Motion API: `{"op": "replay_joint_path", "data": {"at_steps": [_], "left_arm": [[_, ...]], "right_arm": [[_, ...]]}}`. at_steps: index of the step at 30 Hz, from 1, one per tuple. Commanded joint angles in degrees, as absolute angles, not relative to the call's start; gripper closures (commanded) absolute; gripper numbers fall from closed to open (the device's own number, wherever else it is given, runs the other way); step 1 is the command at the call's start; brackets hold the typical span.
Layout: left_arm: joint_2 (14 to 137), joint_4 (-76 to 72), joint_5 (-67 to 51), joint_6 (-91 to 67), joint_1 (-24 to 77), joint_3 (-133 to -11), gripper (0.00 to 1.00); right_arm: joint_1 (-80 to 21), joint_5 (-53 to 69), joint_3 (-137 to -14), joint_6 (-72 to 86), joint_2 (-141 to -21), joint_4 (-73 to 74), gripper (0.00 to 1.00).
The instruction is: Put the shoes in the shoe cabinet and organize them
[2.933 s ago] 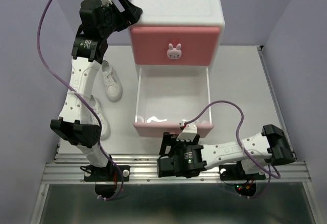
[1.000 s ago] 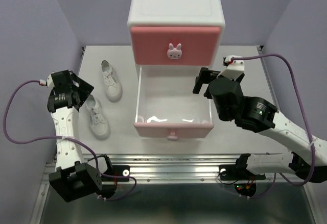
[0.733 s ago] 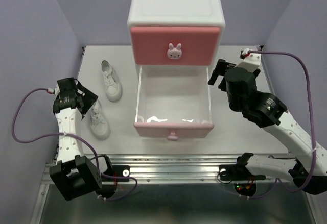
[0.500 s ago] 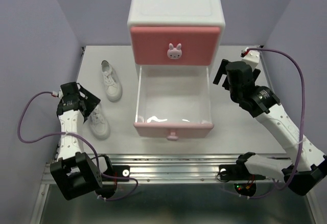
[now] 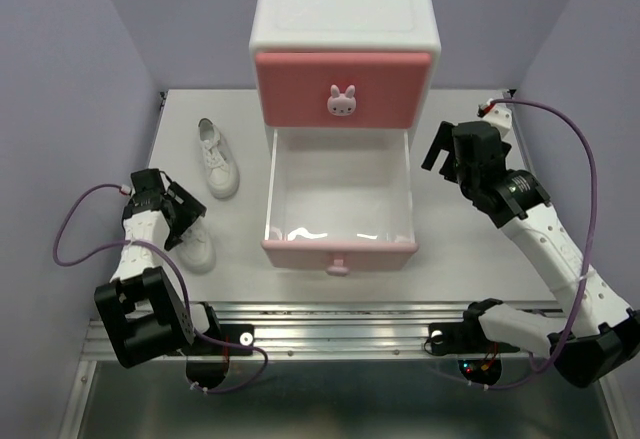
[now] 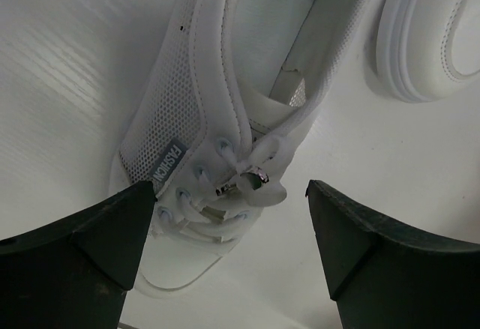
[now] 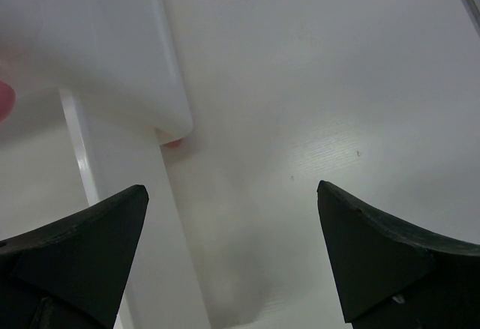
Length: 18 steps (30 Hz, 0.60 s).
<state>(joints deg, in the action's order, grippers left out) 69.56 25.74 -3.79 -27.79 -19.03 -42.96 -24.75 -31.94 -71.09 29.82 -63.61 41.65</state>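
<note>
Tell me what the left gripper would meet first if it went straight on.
The left gripper would likely meet the near white sneaker: its laces lie between the open fingers, though depth is unclear.

The white table carries the shoe cabinet, just to the left of the right claw. One white sneaker lies under the open left claw, the second sneaker beyond it.
</note>
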Motion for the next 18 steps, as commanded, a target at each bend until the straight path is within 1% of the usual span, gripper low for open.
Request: {"op": "replay_joint_path", "data": {"at_steps": [1,4,7,8,11,12,14,18], "left_arm": [[71.8,22.6,-1.9,-26.2,-19.2,-43.4,0.08],[73.3,22.2,1.5,-27.0,-19.2,-43.5,0.17],[73.0,21.4,2.5,-27.1,-19.2,-43.9,0.37],[73.3,21.1,2.6,-26.5,-19.2,-43.9,0.53],[74.4,21.2,1.6,-26.0,-19.2,-44.2,0.84],[75.1,21.7,1.4,-25.8,-19.2,-44.7,1.0],[74.5,22.3,0.4,-25.6,-19.2,-45.3,1.0],[68.5,24.2,0.3,-24.4,-19.2,-48.4,1.0]], "right_arm": [[-24.2,-30.6,-70.7,30.7,-61.3,39.9,0.0],[-24.2,-29.8,-70.7,30.6,-60.8,39.9,0.0],[-24.2,-28.7,-70.1,31.1,-60.7,40.0,0.0],[-24.2,-28.7,-70.0,31.6,-60.5,40.0,0.0],[-24.2,-28.4,-69.9,32.5,-59.9,40.1,0.0],[-24.2,-28.4,-69.9,32.4,-59.4,40.1,0.0],[-24.2,-28.4,-70.1,32.3,-59.1,40.4,0.0],[-24.2,-28.4,-70.6,32.3,-58.4,41.2,0.0]]}}
